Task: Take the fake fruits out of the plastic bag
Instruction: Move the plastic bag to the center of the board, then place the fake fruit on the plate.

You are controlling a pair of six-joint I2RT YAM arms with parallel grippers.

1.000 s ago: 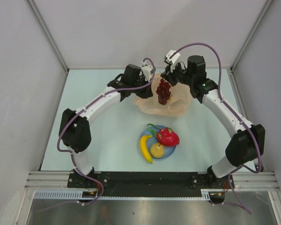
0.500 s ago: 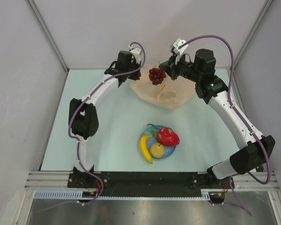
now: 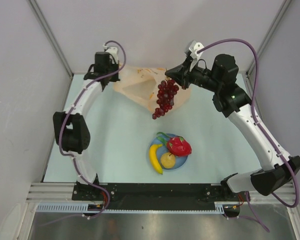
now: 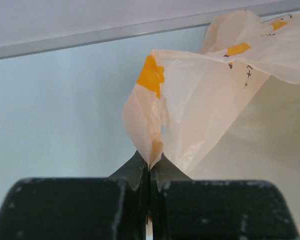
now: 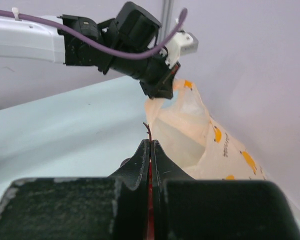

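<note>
The peach-orange plastic bag (image 3: 140, 85) is held up at the back of the table. My left gripper (image 3: 115, 76) is shut on its left edge, seen pinched in the left wrist view (image 4: 150, 160). My right gripper (image 3: 169, 76) is shut on the stem (image 5: 148, 132) of the dark purple grape bunch (image 3: 165, 99), which hangs in the air outside the bag, in front of it. The bag also shows in the right wrist view (image 5: 205, 135). The red dragon fruit (image 3: 179, 146), yellow banana (image 3: 154, 159) and yellowish pear (image 3: 167, 160) lie on the blue plate (image 3: 186, 159).
The plate sits near the middle front of the pale table. Grey walls stand close on the left, right and back. The left arm's elbow (image 3: 70, 132) rises over the left side; the right arm (image 3: 250, 125) spans the right side.
My left gripper has pulled the bag up and to the left. The grape bunch has come free of the bag and now dangles from my right gripper, lower and in front of the bag.
</note>
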